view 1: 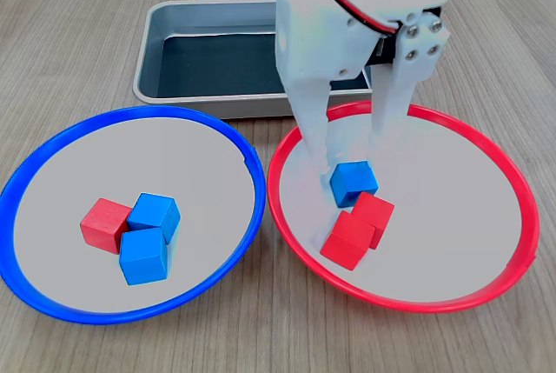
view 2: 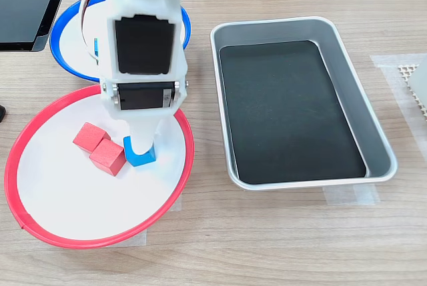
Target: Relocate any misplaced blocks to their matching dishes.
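The red-rimmed dish (view 1: 460,199) (view 2: 67,199) holds a blue cube (view 1: 354,183) (view 2: 141,157) and two red cubes (view 1: 373,212) (view 1: 349,239), touching one another. My white gripper (view 1: 352,160) (view 2: 139,143) reaches down into this dish, open, with one finger on each side of the blue cube, which rests on the dish floor. Whether the fingers touch it I cannot tell. The blue-rimmed dish (view 1: 69,173) (view 2: 70,39) holds one red cube (view 1: 104,223) beside two blue cubes (view 1: 155,215) (view 1: 143,256). In the second exterior view the arm hides this dish's contents.
A rectangular grey metal tray (view 1: 174,16) (view 2: 287,106) with a dark floor lies behind the dishes in the first exterior view, to the right in the second exterior view. A dark flat device (view 2: 27,6) sits at the second exterior view's top left. The tabletop is wood.
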